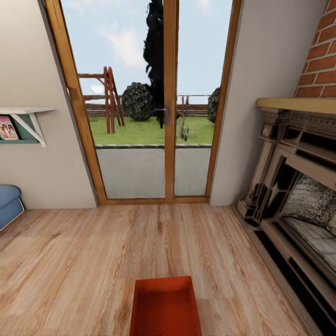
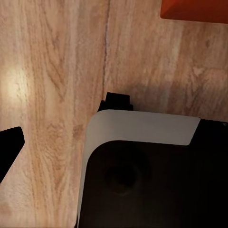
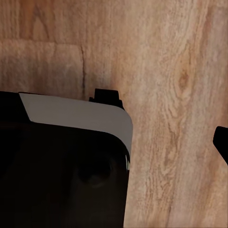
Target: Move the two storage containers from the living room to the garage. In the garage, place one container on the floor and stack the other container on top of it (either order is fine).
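Observation:
One red-orange storage container (image 1: 165, 308) lies open side up on the light wood plank floor of the living room, at the bottom middle of the head view, cut off by the frame edge. A corner of it (image 2: 194, 9) also shows in the left wrist view, beyond my black and white base (image 2: 142, 128). A single black fingertip (image 2: 10, 145) of my left gripper shows far out at the frame edge, over bare planks, holding nothing. A fingertip (image 3: 222, 142) of my right gripper sits the same way, wide of centre, over the floor beside my base (image 3: 76, 118).
Straight ahead stands a wood-framed glass double door (image 1: 169, 102) onto a garden. A dark fireplace (image 1: 298, 186) with a brick column (image 1: 322, 51) runs along the right. A blue sofa end (image 1: 8, 203) and a wall shelf (image 1: 23, 122) are at the left. Open plank floor (image 1: 116, 247) lies between.

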You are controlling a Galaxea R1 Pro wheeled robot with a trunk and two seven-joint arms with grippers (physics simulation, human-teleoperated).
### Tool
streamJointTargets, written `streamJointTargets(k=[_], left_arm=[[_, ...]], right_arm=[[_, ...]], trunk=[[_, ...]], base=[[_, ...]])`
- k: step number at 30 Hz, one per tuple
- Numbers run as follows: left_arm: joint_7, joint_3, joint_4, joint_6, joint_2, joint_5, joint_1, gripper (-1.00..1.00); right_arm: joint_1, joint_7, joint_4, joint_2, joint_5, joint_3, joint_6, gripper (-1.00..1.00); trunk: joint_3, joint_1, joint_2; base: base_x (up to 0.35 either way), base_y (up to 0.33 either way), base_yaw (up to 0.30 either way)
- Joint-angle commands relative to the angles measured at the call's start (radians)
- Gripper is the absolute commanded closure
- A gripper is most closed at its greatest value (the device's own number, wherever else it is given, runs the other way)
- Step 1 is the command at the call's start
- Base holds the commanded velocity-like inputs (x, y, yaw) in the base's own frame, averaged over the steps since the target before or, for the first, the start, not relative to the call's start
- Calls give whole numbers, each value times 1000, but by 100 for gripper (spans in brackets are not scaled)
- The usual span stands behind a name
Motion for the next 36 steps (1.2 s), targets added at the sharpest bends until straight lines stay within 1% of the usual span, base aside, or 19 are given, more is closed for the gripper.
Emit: streamJointTargets(k=[1,36], left_arm=[[2,-8,0,0,0,9,0,-100],[2,-8,0,0,0,9,0,-100]], right_arm=[[-1,0,3,0,-9,8,-5,-100],[0,1,3,-2,-10,8,-1,-100]], trunk=[[-3,0,-1],[-58,0,-1]], base=[[0,0,0],[0,0,0]])
